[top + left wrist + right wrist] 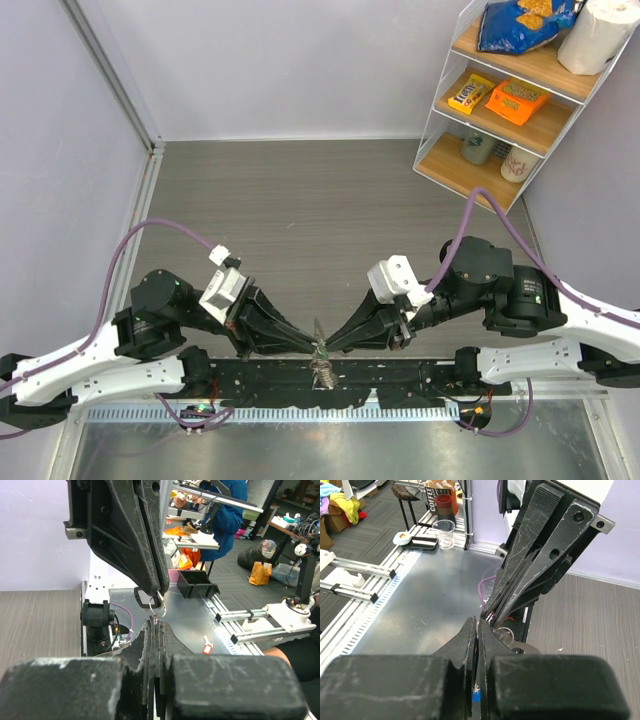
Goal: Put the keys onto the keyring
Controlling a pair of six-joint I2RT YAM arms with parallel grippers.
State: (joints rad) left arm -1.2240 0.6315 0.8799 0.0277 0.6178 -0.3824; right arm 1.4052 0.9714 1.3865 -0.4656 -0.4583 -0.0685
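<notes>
left pincer [155, 625]: jaws fully closed; tips meet the right one's tips; thin silvery bit at its tips, cannot tell if it is gripped
right pincer [158, 591]: jaws closed; tips pinch the top of the keyring
keyring [156, 606]: in the air, hanging just under the right tips, between both pincers; off the worktop [330, 200]
keys [323, 372]: silvery bunch dangling below the joined tips, green bit at the top; black head [141, 598] just beside the ring
</notes>
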